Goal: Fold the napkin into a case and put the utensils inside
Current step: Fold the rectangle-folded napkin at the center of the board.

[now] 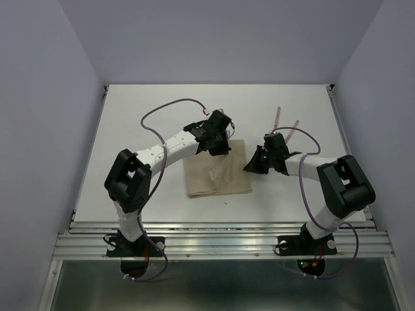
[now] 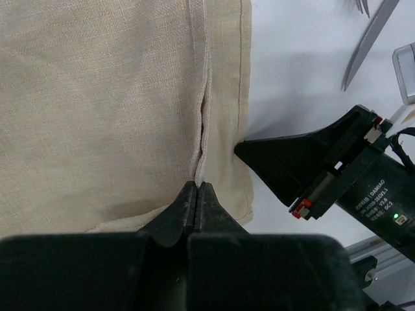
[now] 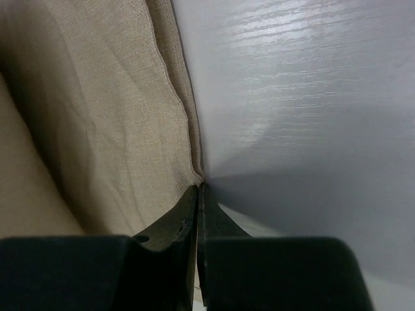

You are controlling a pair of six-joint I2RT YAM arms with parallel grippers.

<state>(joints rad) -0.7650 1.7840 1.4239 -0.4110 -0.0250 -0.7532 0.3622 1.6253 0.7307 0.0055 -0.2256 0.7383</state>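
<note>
The tan napkin (image 1: 217, 176) lies folded on the white table (image 1: 149, 116) between the two arms. My left gripper (image 1: 218, 148) is at its far edge, jaws shut on a raised hem ridge of the napkin (image 2: 97, 97), as the left wrist view (image 2: 197, 188) shows. My right gripper (image 1: 250, 166) meets the napkin's right edge and is shut on that edge (image 3: 198, 188), with cloth (image 3: 97, 116) bunched to its left. The utensils lie beyond the right gripper: the fork (image 1: 276, 119) and the knife (image 1: 294, 129), pink handles pointing away. The knife's blade (image 2: 368, 40) shows at the top right of the left wrist view.
The right gripper's black body (image 2: 324, 170) sits just right of the napkin's hem in the left wrist view. A metal rail (image 1: 220, 243) runs along the table's near edge, and pale walls (image 1: 39, 129) enclose the sides.
</note>
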